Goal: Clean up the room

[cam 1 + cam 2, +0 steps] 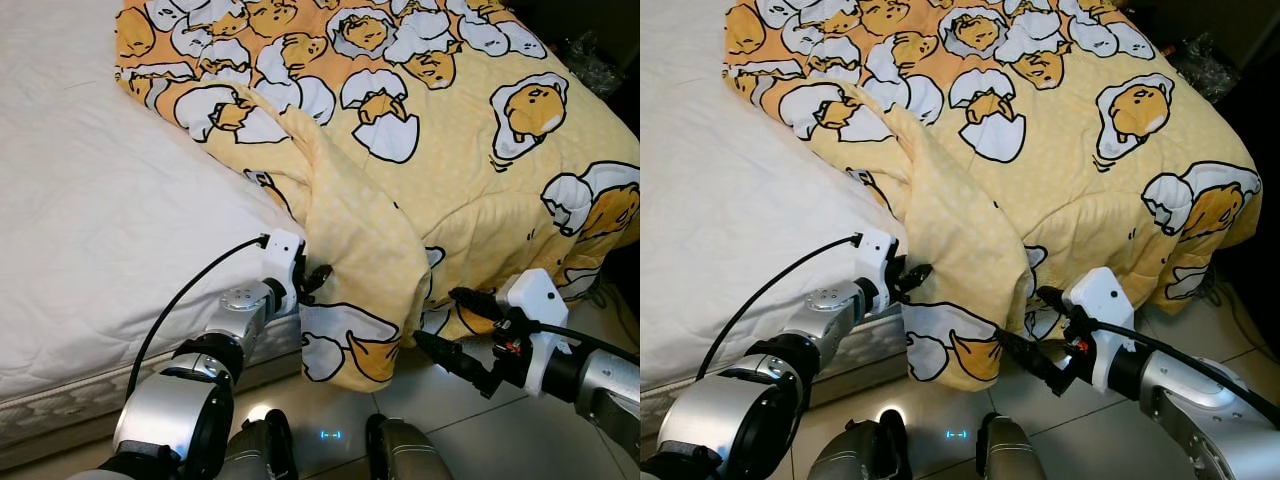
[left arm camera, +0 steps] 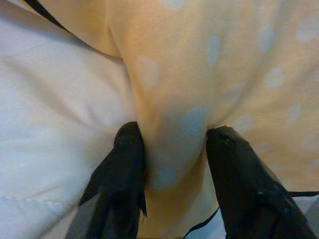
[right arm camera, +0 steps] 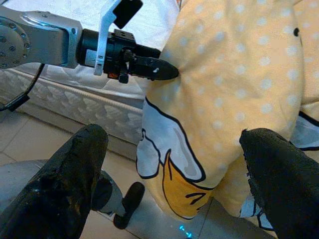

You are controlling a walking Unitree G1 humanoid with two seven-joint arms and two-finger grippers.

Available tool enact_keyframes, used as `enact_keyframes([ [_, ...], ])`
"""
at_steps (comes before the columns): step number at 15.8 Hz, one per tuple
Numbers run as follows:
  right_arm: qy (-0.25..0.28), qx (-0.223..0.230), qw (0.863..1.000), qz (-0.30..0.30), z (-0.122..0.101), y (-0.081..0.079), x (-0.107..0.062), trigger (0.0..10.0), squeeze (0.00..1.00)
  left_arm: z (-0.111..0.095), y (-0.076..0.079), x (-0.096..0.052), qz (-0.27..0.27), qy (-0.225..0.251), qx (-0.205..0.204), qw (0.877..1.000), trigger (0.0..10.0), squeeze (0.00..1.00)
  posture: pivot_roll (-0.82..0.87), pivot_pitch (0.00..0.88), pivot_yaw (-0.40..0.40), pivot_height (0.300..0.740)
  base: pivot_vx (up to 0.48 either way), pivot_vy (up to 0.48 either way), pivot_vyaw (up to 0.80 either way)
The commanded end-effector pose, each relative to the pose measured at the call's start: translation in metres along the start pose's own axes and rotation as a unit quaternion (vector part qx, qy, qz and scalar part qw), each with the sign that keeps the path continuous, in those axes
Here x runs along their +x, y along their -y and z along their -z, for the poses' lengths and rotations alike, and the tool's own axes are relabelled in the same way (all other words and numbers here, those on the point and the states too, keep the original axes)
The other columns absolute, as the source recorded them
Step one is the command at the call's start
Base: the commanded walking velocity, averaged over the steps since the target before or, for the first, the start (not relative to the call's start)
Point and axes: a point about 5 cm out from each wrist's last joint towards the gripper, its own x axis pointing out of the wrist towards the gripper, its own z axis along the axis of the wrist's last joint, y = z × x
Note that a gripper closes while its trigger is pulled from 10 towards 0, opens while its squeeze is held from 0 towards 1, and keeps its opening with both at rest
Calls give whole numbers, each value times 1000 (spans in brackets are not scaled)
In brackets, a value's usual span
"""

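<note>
A yellow blanket (image 1: 400, 120) printed with egg-and-chick figures lies bunched over the right side of a white mattress (image 1: 90, 200). One fold of it hangs over the bed's edge toward the floor. My left gripper (image 1: 315, 278) is at the mattress edge, shut on that hanging fold. In the left wrist view the dotted yellow cloth (image 2: 174, 89) bulges between the two black fingers (image 2: 127, 149). My right gripper (image 1: 437, 318) is open, low and to the right of the hanging corner (image 3: 199, 99), with nothing gripped between its fingers.
Pale floor tiles (image 1: 470, 430) run along the bed's foot, where my own legs (image 1: 265, 445) stand. The mattress's quilted side (image 3: 75, 99) faces me. Dark clutter (image 1: 590, 60) sits beyond the bed's far right corner. A black cable (image 1: 190, 290) loops off my left arm.
</note>
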Motion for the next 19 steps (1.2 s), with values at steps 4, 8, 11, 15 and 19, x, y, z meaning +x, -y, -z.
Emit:
enact_keyframes([
  [4, 2, -2, 1000, -16, -1, -9, -1, 10000, 0, 12, 2, -2, 9, -18, -6, 1000, 0, 0, -361, 230, 60, 740, 0, 0, 0],
  [8, 4, 0, 1000, -17, -1, -10, 0, 10000, 0, 12, 4, -2, 13, -15, -7, 1000, 0, 0, -355, 228, 64, 740, 0, 0, 0],
  [11, 7, 4, 1000, -17, 1, -12, 2, 10000, 0, 13, 6, -1, 12, -10, -14, 1000, 0, 0, -334, 206, 67, 740, 0, 0, 0],
  [15, 9, 8, 1000, -16, 4, -11, 5, 10000, 0, 9, 9, 1, 6, 0, -14, 1000, 0, 0, -308, 186, 69, 740, 0, 0, 0],
  [19, 21, 9, 1000, -10, 5, -9, 10, 10000, 0, 0, 3, -2, 21, 31, -8, 999, 0, 0, -258, 156, 90, 740, 0, 0, 0],
])
